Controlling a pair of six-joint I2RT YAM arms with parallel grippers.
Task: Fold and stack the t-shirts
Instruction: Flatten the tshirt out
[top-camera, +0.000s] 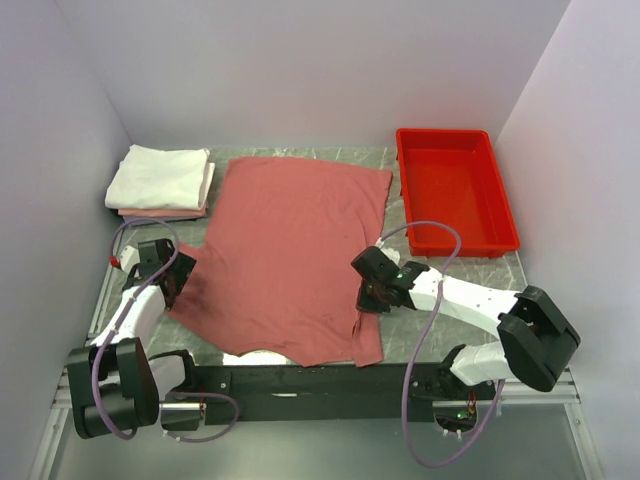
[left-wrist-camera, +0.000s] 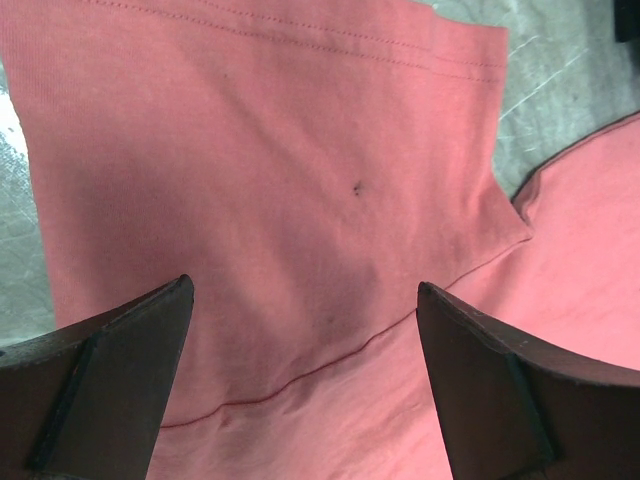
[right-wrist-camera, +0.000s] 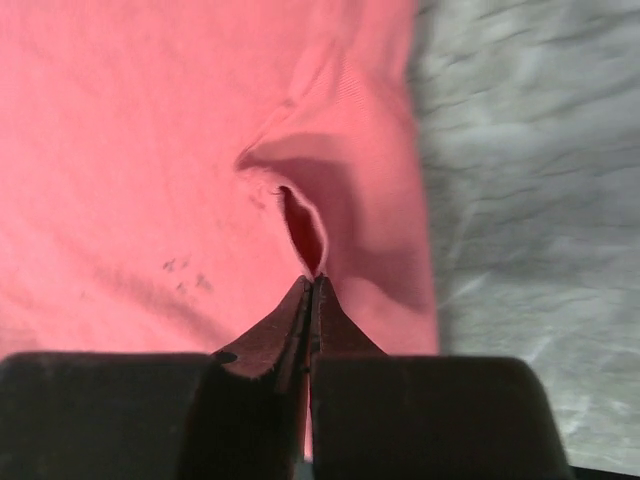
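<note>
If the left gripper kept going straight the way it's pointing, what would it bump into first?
Most likely the salmon-red t-shirt, at its sleeve; the open left gripper points straight at that cloth, how far off is unclear.

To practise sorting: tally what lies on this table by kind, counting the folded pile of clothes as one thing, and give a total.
Spread shirt: 1
Folded pile: 1
Tray: 1
Total: 3

The t-shirt is salmon-red, dark-specked; other shirts white and pale pink; tray bright red.
</note>
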